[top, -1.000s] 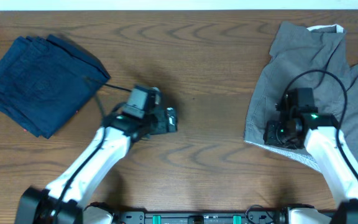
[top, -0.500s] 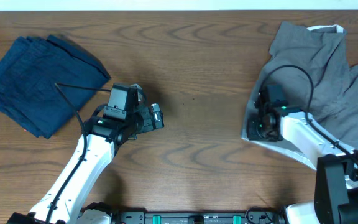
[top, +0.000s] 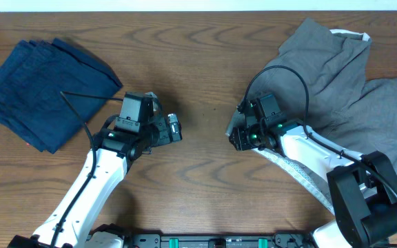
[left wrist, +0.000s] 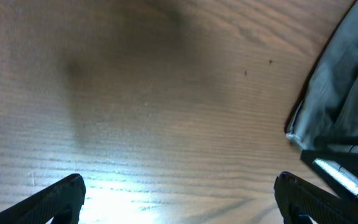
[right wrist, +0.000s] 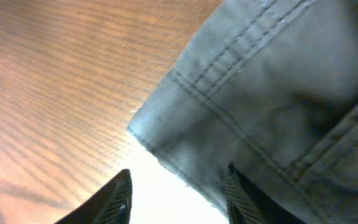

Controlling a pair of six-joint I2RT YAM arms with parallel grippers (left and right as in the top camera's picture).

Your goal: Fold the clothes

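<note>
Between R gripper [top: 239,135] fingers: hem of grey soft cotton trousers-like garment [top: 336,76], being released, dragged nearer L gripper [top: 174,129] (jaws apart, empty) vs. prior frame; likely pre-fold positioning.

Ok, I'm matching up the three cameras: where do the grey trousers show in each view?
Overhead: grey trousers fill the right side, nearest corner at the right claw.
Left wrist: trousers at the right edge.
Right wrist: trousers across the upper right.
Shared landmark: that corner on the wooden table.
</note>
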